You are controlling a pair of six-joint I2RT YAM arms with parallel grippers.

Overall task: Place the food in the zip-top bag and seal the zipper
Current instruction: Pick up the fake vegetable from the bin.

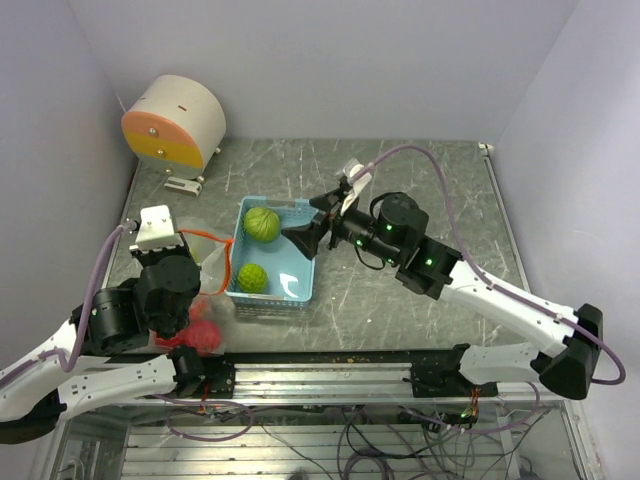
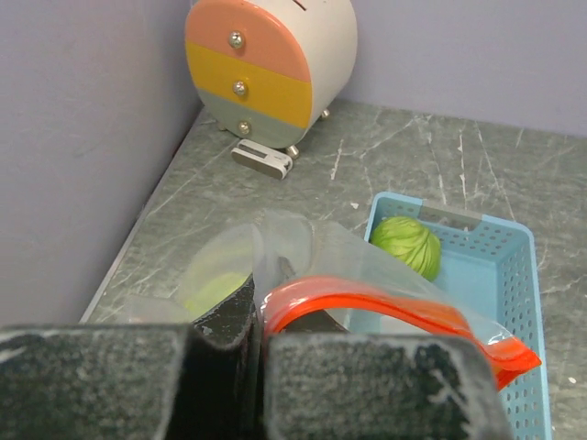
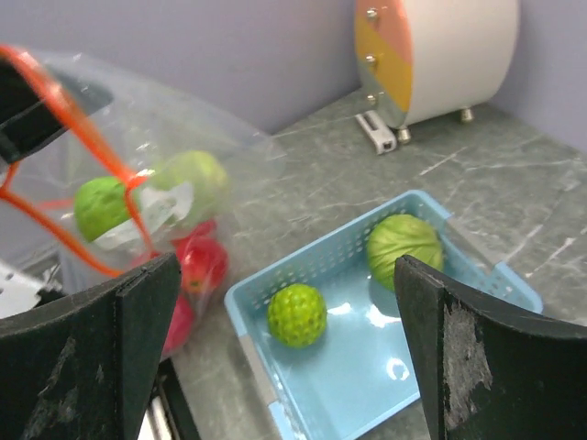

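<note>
Right wrist shows us the bag contents: clear zip-top bag with orange zipper (image 3: 183, 128) holds glossy red apple balls (image 3: 204, 261) and green pieces (image 3: 101, 206). Left wrist hides the red ones. Left claw (image 2: 260, 307) is clamped on the zipper rim. Light blue perforated tray (image 3: 367, 367) holds a ribbed green cabbage head (image 3: 404, 246) and a bumpy green lime ball (image 3: 296, 314). Right claw (image 3: 286, 266) is spread apart above it.

No text, label, brand, number or sign can be read in any of the views.
</note>
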